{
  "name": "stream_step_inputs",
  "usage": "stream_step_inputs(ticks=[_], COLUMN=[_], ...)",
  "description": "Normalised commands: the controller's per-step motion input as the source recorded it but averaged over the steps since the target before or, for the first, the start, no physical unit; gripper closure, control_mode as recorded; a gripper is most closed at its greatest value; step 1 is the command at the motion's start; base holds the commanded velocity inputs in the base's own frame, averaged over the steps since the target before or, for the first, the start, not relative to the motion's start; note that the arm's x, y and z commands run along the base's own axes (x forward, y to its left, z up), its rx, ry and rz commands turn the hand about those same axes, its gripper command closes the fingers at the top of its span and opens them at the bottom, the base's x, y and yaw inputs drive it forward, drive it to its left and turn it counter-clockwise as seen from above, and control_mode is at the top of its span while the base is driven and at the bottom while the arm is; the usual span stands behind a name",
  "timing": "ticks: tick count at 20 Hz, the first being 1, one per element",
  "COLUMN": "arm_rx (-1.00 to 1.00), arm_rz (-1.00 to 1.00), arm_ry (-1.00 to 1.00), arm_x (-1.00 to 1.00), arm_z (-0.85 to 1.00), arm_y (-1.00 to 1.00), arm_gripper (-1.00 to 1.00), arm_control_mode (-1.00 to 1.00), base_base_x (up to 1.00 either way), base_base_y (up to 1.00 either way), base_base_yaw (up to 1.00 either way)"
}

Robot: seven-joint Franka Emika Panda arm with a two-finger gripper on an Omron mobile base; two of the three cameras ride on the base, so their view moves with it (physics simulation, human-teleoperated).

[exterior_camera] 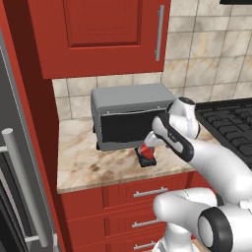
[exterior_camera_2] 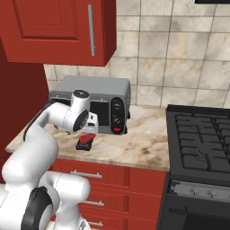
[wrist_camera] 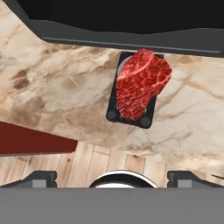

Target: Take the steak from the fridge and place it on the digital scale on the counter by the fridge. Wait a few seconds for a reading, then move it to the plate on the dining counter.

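Note:
The steak (wrist_camera: 141,83), red with pale marbling, lies on the small black digital scale (wrist_camera: 113,114), overhanging its far edge. The scale sits on the beige marbled counter (wrist_camera: 57,87) just in front of the toaster oven. My gripper (wrist_camera: 112,179) hangs above them, open, its two fingertips (wrist_camera: 41,178) wide apart with nothing between them. From the left base view the steak (exterior_camera: 146,150) and scale (exterior_camera: 146,160) peek out under my hand; the right base view shows the steak (exterior_camera_2: 88,137) on the scale (exterior_camera_2: 83,146) below the gripper (exterior_camera_2: 91,128). The fridge (exterior_camera: 15,197) stands at the left.
A grey toaster oven (exterior_camera: 128,115) stands on the counter right behind the scale. A black stove (exterior_camera_2: 202,139) adjoins the counter on the right. Red drawers (exterior_camera: 147,193) run below the counter and a red wall cabinet (exterior_camera: 98,29) hangs above. The fridge's silver handle (exterior_camera: 24,187) juts out at the left.

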Motion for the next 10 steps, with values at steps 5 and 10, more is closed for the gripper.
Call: stream_step_inputs(ticks=[5, 10], arm_rx=[-0.02, -0.19], arm_rz=[0.04, 0.00], arm_ry=[-0.06, 0.01], arm_x=[0.23, 0.16], arm_z=[-0.05, -0.06], arm_y=[0.00, 0.03], arm_gripper=[-1.00, -1.00], arm_control_mode=[-1.00, -1.00], base_base_x=[0.00, 0.00], base_base_y=[0.00, 0.00], base_base_yaw=[0.00, 0.00])
